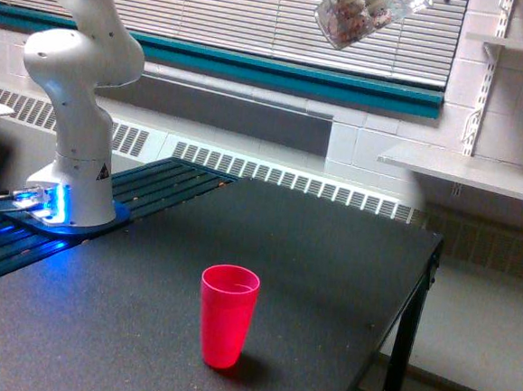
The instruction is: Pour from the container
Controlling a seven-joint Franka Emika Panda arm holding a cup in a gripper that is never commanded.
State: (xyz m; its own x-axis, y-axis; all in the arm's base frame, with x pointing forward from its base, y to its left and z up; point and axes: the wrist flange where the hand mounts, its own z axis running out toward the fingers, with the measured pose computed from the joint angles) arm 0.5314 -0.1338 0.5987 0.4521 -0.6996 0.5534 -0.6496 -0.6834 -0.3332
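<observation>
Exterior view shows, at its left, the arm's white base (72, 181) bolted at the table's edge beside a blue glow, its upper links running out of frame at the top. Right of it, on the dark table (329, 255), a red cup (228, 315) stands upright and alone, mouth open. Farther right and high above, at the top edge, the container (366, 14) hangs tilted, closed end down toward the view's left, with pale bits crowded in that end. The gripper itself is cut off by the frame, so whether it clamps the container or how firmly cannot be told. The risk is plain: the container sits well above and to the right of the red cup, so bits spilling now would likely miss it, scatter over the table and bounce off the edge. A light red cup could also tip if struck.
</observation>
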